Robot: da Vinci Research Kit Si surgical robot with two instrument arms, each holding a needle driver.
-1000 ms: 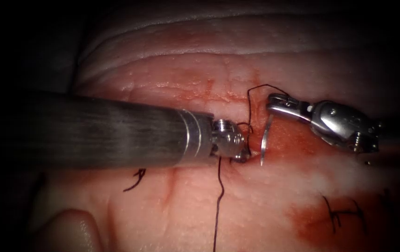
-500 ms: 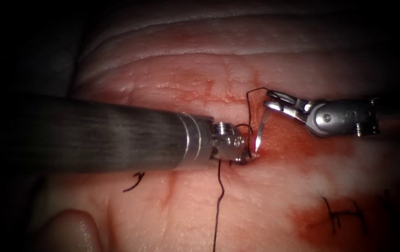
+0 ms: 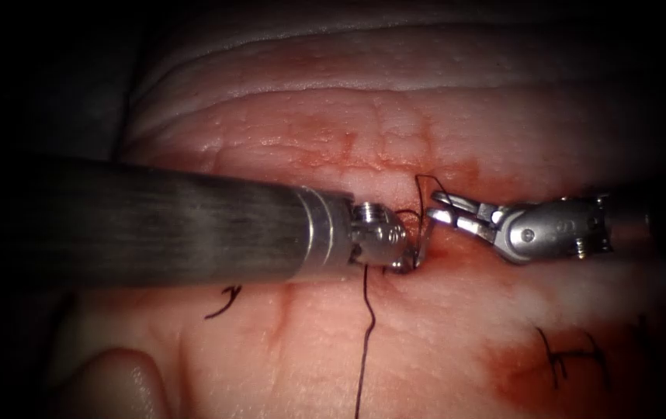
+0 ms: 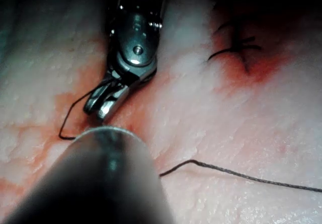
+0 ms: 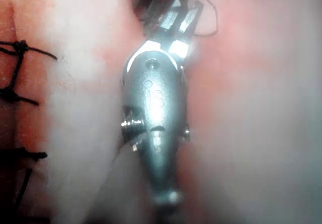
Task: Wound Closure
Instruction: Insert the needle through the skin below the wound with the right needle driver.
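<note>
The curved needle (image 3: 424, 242) sits at the centre of the endoscope view, held near its rear end by the right pincer (image 3: 435, 216), whose jaws are pinched on it. Most of the needle's curve is out of sight: just a short bright stretch runs down from the jaws toward the seven o'clock direction, its lower end meeting the tissue (image 3: 395, 341) at the cut (image 3: 457, 252), right against the tip of the left tool. Whether the point is already in the tissue cannot be told.

Dark thread (image 3: 365, 341) arcs in a small loop above the right pincer at twelve o'clock, and a long strand drops from the left tool's tip toward six o'clock. In the left wrist view the same thread (image 4: 241, 173) trails across the pale surface.

The left pincer (image 3: 404, 262) comes in from nine o'clock on its thick shaft and presses its tip into the tissue at the cut's left edge; whether its jaws are spread or pressed together cannot be told.

Red fluid (image 3: 535, 365) stains the surface around the cut and toward four o'clock, where finished stitches (image 3: 570, 358) lie. Another cut thread end (image 3: 224, 301) lies at seven o'clock.
</note>
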